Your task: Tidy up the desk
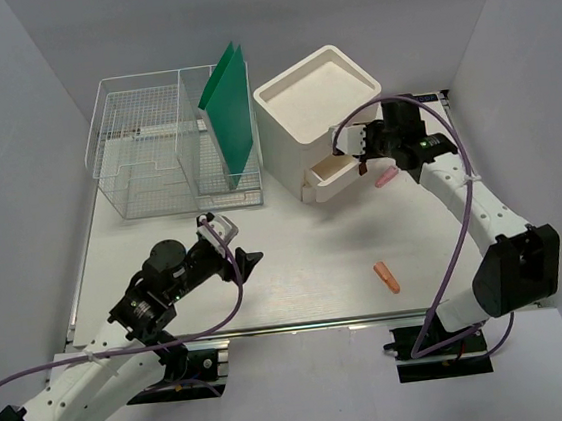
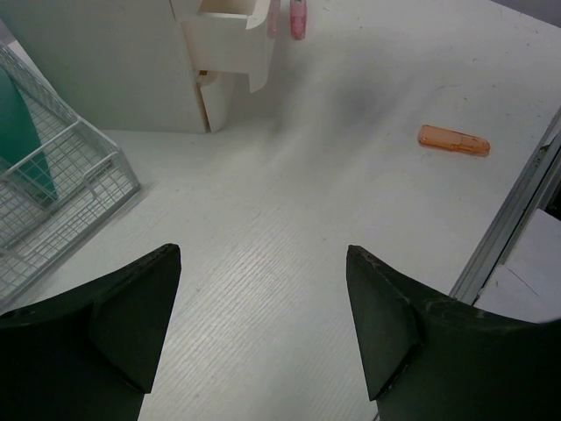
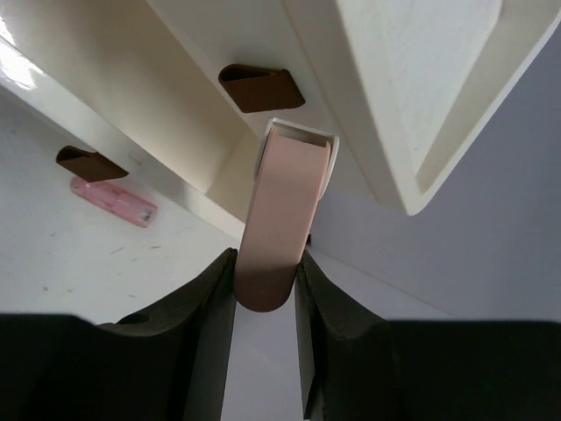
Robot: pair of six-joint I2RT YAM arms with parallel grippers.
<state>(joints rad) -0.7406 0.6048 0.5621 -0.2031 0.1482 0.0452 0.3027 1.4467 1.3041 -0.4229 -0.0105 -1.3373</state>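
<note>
- Desk [image 1: 316, 257]: white top, fills the workspace under both arms, metal rail [image 1: 303, 326] along its near edge.
- Left gripper [image 1: 236, 243]: jaws wide apart, nothing between them, over bare surface just left of the desk's centre.
- Right gripper [image 1: 360, 147]: at the far edge, right of centre, against the front of the white drawer box [image 1: 315, 101]. Fingers [image 3: 210, 298] clamped on a tan-pink stick [image 3: 280, 210]. The stick's white far end points at the box; cannot tell whether it touches.
- Drawer above the lowest one: pulled out.
- Pink stick [image 1: 386, 176]: flat on the surface, just right of that drawer.
- Orange stick [image 1: 387, 277]: alone, right of centre, close to the near edge.
- Wire basket [image 1: 144, 154]: far-left corner; green board [image 1: 231, 115] upright in its right compartment.
</note>
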